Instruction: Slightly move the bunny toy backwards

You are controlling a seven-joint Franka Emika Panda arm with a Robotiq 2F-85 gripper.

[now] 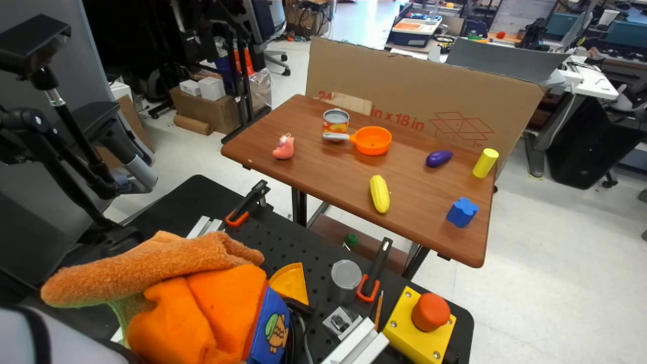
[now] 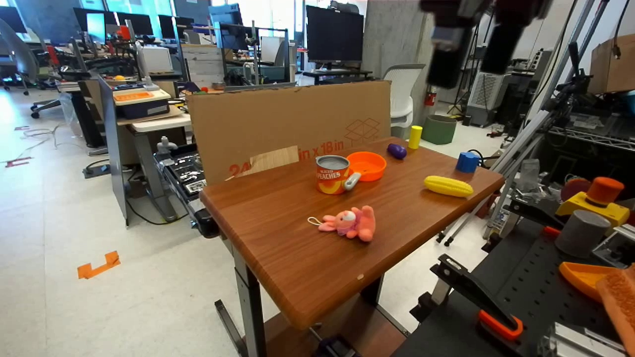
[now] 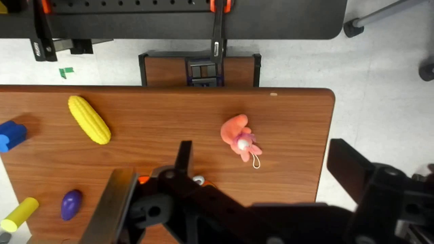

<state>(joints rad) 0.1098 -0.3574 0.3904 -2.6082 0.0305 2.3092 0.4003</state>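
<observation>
The bunny toy [image 1: 284, 148] is a small pink-salmon plush with a white muzzle, purple scarf and white string loop. It lies on the brown table [image 2: 268, 218], near one short end. It shows also in an exterior view [image 2: 366, 224] and in the wrist view [image 3: 233, 130], where its ears and loop point toward the gripper's side. My gripper [image 3: 261, 144] is open and empty, its fingers spread wide. The gripper [image 2: 474, 62] hangs blurred, high above the table in an exterior view. The bunny is apart from both fingers. The gripper is dark against a dark background in an exterior view.
A peach can [image 2: 331, 174] and an orange pan [image 1: 373, 140] stand near the bunny. A yellow corn [image 3: 89, 119], purple eggplant [image 1: 438, 158], yellow cylinder [image 1: 486, 163] and blue block [image 1: 462, 212] lie farther along. A cardboard sheet [image 2: 292, 116] stands along one long edge. A black workbench [image 3: 288, 20] faces the opposite edge.
</observation>
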